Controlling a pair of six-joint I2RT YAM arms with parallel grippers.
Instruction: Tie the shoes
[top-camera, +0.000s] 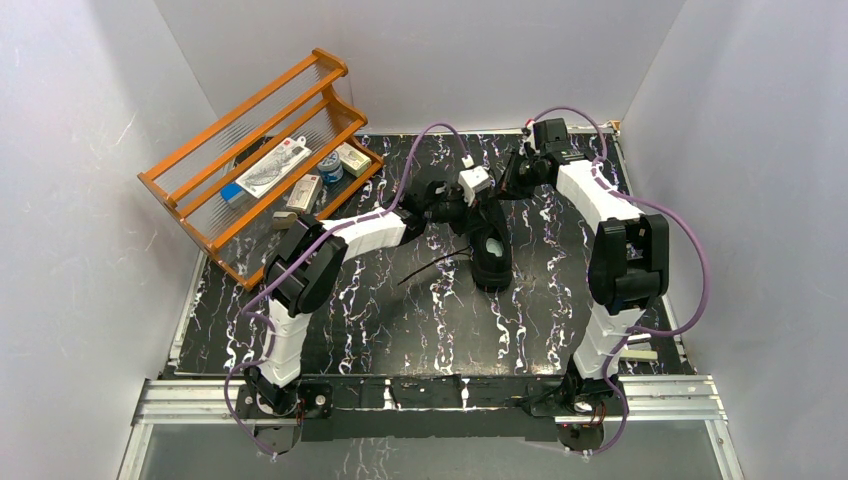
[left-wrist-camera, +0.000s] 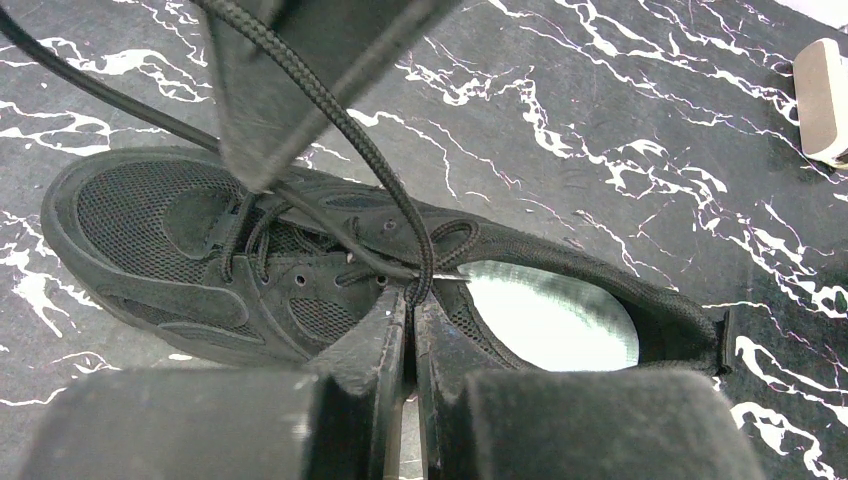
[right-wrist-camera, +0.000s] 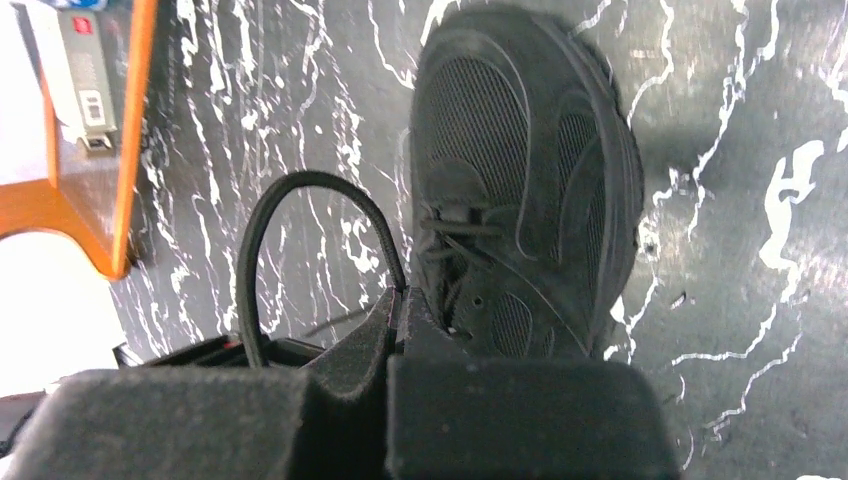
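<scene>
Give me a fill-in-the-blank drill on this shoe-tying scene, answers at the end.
1. The left claw is shut on a black ____.
2. The right claw pinches another stretch, curved into a ____.
3. The sneaker shows a pale ____ through its opening.
4. The rack is coloured ____.
Missing: lace, loop, insole, orange.

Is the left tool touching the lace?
Touching. The left wrist view shows the lace pinched between the shut left tool, just above the shoe.
</scene>
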